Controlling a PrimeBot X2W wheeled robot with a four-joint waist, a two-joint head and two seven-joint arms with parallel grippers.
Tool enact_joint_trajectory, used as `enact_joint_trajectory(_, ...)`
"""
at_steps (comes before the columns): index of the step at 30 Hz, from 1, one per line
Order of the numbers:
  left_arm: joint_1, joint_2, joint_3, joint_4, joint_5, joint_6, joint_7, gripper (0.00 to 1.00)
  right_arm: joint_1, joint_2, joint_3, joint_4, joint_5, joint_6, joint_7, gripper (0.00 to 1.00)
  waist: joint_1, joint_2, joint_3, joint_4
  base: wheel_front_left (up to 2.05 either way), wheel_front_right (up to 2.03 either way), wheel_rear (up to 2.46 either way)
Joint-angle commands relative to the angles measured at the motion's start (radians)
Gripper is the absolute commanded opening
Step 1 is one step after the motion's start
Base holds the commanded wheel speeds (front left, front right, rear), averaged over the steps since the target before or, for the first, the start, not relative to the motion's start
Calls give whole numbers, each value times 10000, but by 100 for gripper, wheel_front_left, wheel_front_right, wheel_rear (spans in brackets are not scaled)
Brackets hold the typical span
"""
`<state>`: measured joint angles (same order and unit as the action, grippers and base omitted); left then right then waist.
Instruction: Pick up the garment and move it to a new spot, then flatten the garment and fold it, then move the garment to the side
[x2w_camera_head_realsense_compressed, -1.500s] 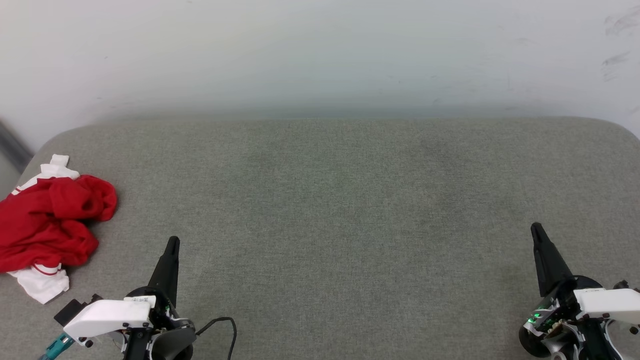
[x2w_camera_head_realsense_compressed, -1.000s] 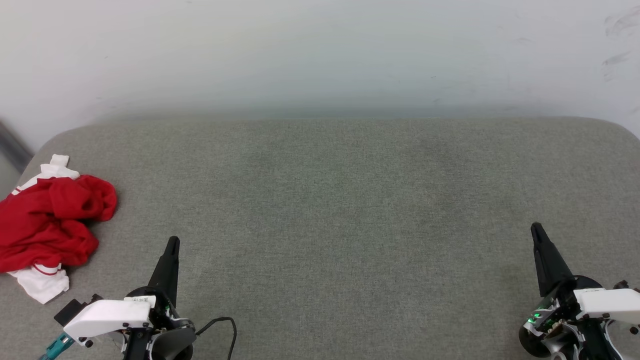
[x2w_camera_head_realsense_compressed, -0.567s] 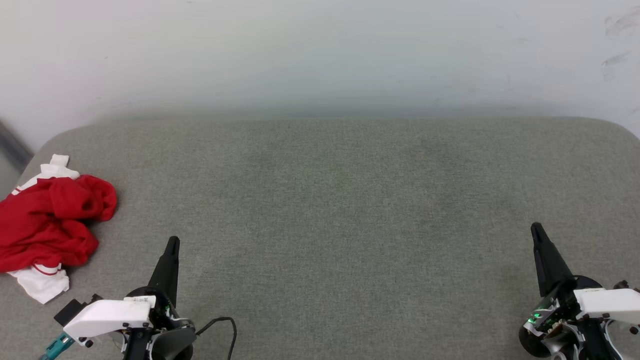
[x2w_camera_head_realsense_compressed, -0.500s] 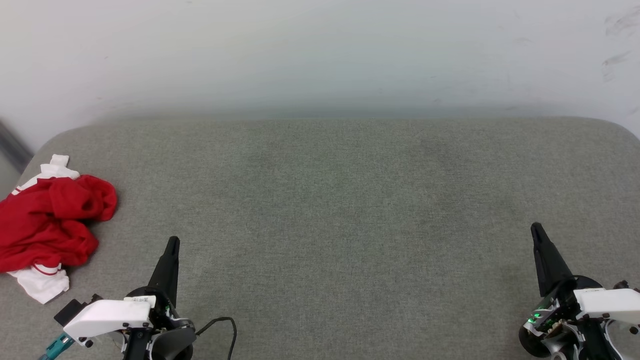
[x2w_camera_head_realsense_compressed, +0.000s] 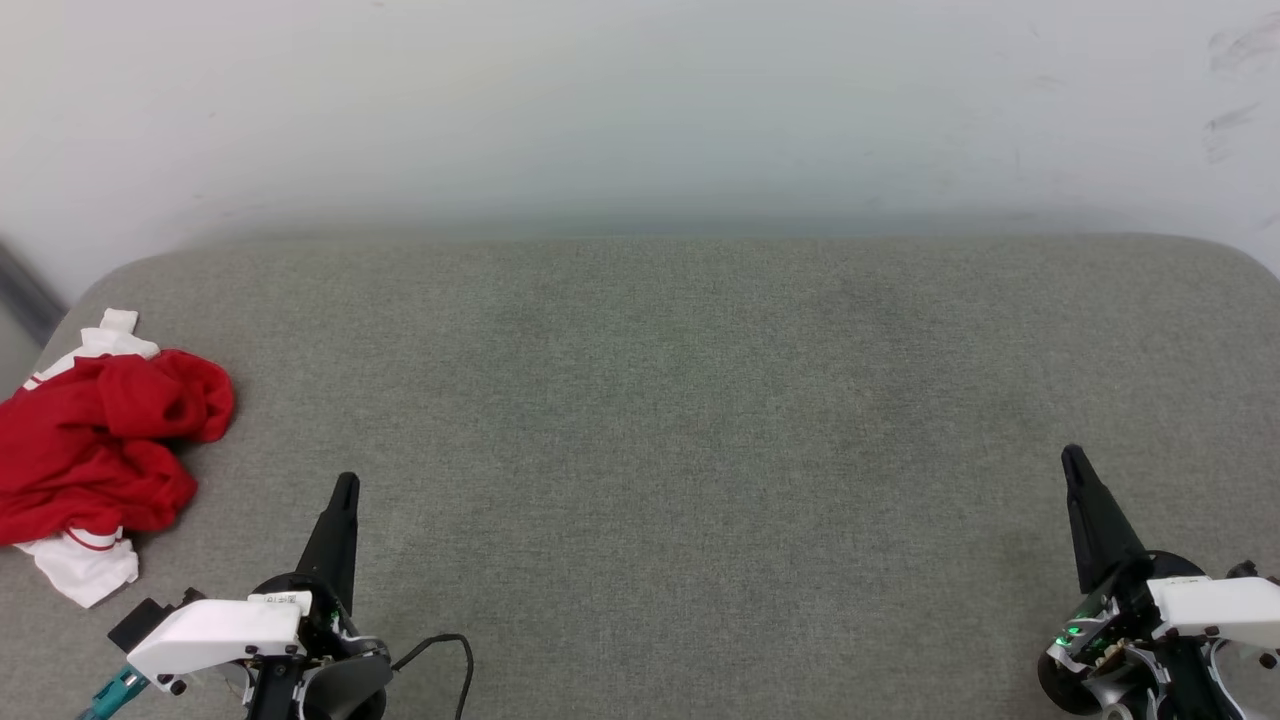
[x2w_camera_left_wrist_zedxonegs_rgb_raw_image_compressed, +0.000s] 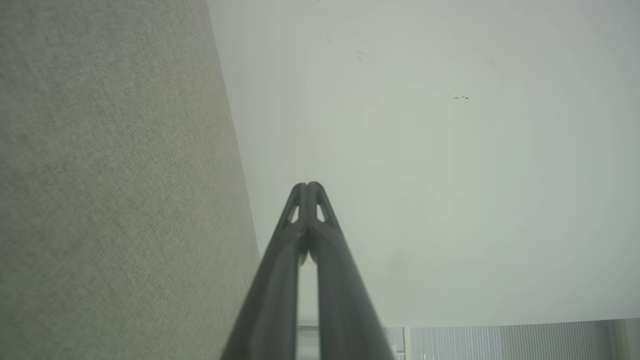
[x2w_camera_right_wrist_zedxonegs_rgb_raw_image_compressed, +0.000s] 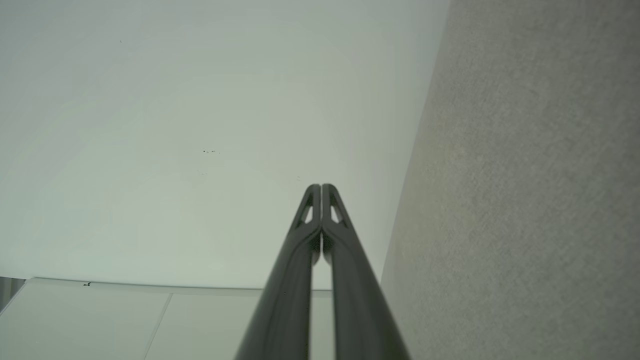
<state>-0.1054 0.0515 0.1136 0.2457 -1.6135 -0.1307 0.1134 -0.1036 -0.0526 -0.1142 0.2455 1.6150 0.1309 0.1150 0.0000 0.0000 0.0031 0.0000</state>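
Red shirt (x2w_camera_head_realsense_compressed: 95, 450) lies crumpled at the far left edge of the grey cushion (x2w_camera_head_realsense_compressed: 700, 400), partly cut off by the frame. A white sleeve (x2w_camera_head_realsense_compressed: 85, 575) sticks out at its near side.

Left gripper (x2w_camera_head_realsense_compressed: 345, 487) sits low left with its fingers pressed together and empty, near the shirt but apart from it. Right gripper (x2w_camera_head_realsense_compressed: 1072, 455) sits low right, also closed and empty, well apart from the shirt.

The step looks like the first pick-up, not yet begun. The left arm is the closer one. It should open its jaws before reaching, then come down on a raised red fold at the top of the heap, not on the loose sleeve. It should lift until the hem clears, then carry the shirt to the bare middle.

No lettering shows, so which side faces up is probably not decidable from here.
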Motion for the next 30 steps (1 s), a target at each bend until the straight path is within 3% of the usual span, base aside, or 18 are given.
enact_joint_trajectory(1,-90,-14,32,7,30,-26,48,0,-122,37,-6,11,-54,-3,17,0,0,0,0,0,0,0,0)
enact_joint_trajectory(2,0,0,-1,-3,2,0,-6,0,2,0,1,-1,-2,0,-6,0,1,0,0,0,0,0,0)
enact_joint_trajectory(3,28,-8,-16,60,3,0,-22,100,48,0,9,59,-2,0,-15,100,0,0,0,0,0,0,0)
enact_joint_trajectory(10,196,-18,-109,-136,113,1,-346,100,249,6,70,75,-203,0,-334,100,0,0,8,-4,0,0,0)
enact_joint_trajectory(15,263,-16,18,-186,791,39,-590,100,325,7,-41,-47,-874,0,-580,100,0,0,14,-4,0,0,0)
enact_joint_trajectory(30,428,-13,-128,-1227,4153,1168,-1240,100,578,9,-72,-1190,-4393,0,-1237,100,0,0,39,-6,0,0,0)
